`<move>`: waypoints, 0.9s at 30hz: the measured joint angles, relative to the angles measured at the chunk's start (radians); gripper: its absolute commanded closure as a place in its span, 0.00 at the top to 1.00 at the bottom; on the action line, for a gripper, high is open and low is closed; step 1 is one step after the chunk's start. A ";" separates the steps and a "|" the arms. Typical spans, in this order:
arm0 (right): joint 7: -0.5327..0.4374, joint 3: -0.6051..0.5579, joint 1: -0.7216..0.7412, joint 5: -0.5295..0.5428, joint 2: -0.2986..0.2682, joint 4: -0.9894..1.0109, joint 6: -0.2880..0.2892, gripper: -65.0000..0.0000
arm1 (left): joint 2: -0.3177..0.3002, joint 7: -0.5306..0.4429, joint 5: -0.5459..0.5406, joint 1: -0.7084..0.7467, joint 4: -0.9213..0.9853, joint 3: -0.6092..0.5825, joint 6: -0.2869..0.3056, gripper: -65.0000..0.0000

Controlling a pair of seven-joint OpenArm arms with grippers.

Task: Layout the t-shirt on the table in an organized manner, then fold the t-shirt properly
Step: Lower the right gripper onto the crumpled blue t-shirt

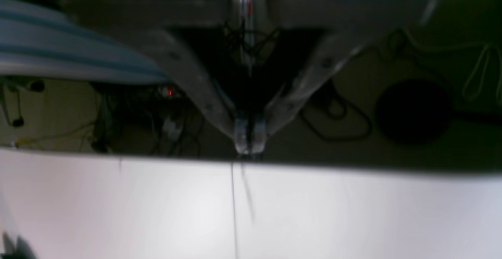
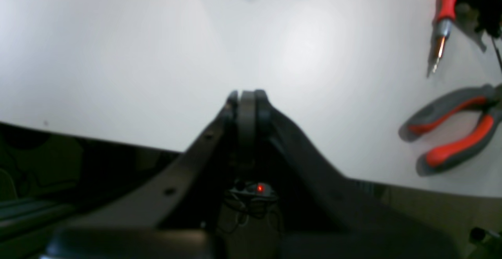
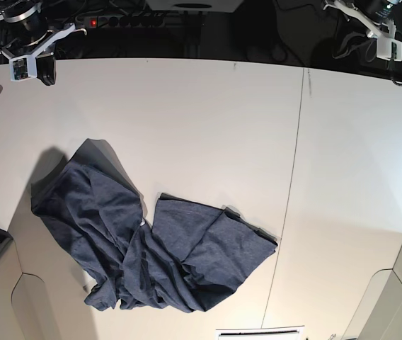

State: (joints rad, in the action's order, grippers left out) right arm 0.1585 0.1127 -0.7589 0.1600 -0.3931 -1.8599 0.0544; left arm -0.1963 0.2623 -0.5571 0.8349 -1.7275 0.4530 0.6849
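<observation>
The crumpled dark navy fabric t-shirt lay near the white tabletop's near left corner. Both claws, the left and right, were closed and empty; grabbing bunched layers together could have trapped creases.

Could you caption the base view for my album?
A crumpled dark t-shirt lies on a white table, tools beside it.
</observation>
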 measured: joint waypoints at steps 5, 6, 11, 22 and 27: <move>0.000 0.000 0.042 0.000 0.000 0.000 0.000 0.00 | 0.000 0.000 -0.001 -0.052 -0.003 0.000 0.000 0.00; 0.000 0.000 0.048 0.000 0.000 0.000 0.000 0.00 | 0.000 0.000 -0.001 -0.054 -0.004 0.000 0.000 0.00; 0.005 0.000 0.095 0.000 0.000 0.000 -0.001 0.00 | 0.002 0.008 -0.001 -0.100 -0.003 0.000 0.000 0.00; 0.046 0.000 0.155 0.000 0.000 0.000 0.000 0.00 | 0.003 0.015 -0.011 -0.141 -0.004 0.000 0.000 0.00; 0.045 0.000 0.205 -0.101 0.003 0.001 0.001 0.00 | 0.003 0.015 -0.012 -0.151 -0.003 0.000 0.000 0.00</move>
State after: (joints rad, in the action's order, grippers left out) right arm 0.2031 0.1131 -0.5537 0.0586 -0.3904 -1.8587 0.0555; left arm -0.1936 0.2771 -0.5694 0.6838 -1.7309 0.4530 0.6853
